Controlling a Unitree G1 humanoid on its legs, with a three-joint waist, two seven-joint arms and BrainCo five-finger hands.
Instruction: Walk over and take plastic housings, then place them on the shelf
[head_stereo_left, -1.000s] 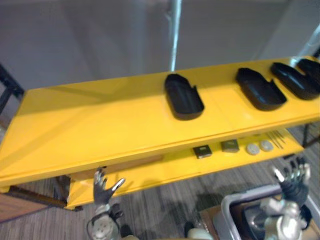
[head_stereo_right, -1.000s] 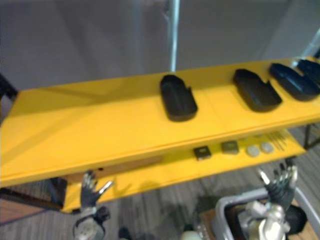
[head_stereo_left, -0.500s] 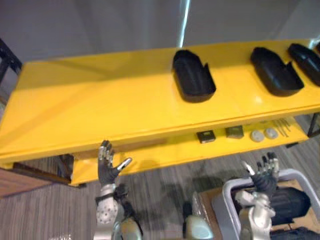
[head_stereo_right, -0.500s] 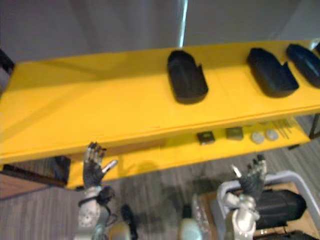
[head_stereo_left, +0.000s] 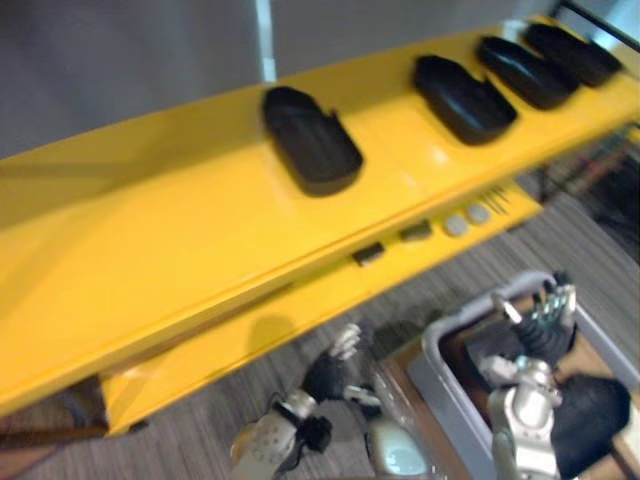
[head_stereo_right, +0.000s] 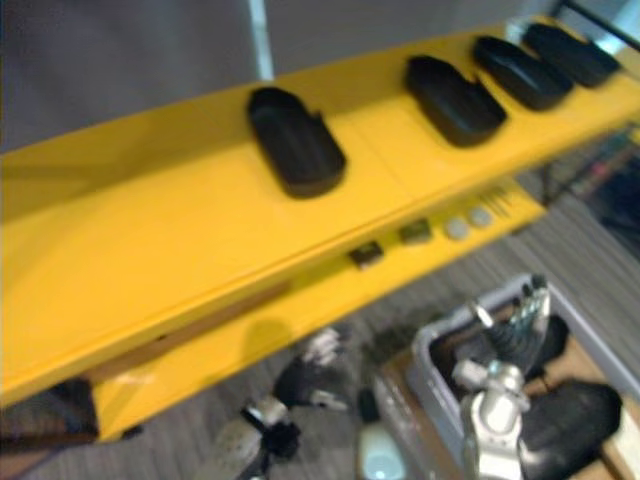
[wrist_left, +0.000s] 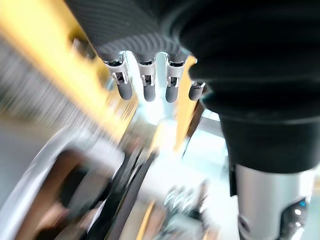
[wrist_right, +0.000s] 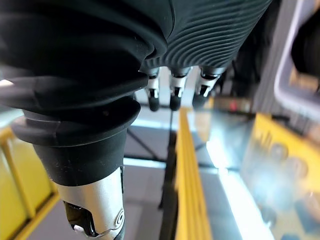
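**Four black housings sit on the yellow shelf, and both hands are empty**

The big yellow shelf (head_stereo_left: 200, 250) runs across in front of the robot. Four black plastic housings (head_stereo_left: 312, 152) lie in a row on its top board, each with its hollow side up. One lies near the middle by itself. The other three (head_stereo_left: 464, 98) (head_stereo_left: 525, 72) (head_stereo_left: 572, 52) lie close together toward the right end.

Under the top board is a lower board (head_stereo_left: 300, 300). A few small things (head_stereo_left: 455, 224) lie on it: two little dark squares and two pale round ones.

The left hand (head_stereo_left: 333, 372) hangs low over the striped floor (head_stereo_left: 250, 400), in front of the lower board. It touches nothing. In the left wrist view its fingers (wrist_left: 146, 87) stick out straight in a row, and nothing is in them.

The right hand (head_stereo_left: 545, 322) is up over a grey bin (head_stereo_left: 440, 370) at the robot's right side. Its fingers point up and spread out, and it holds nothing. In the right wrist view its fingers (wrist_right: 174, 95) are also bare.

A round black shape (head_stereo_left: 592, 412) lies inside the bin, just beside the right arm. It is too blurry to say what it is.
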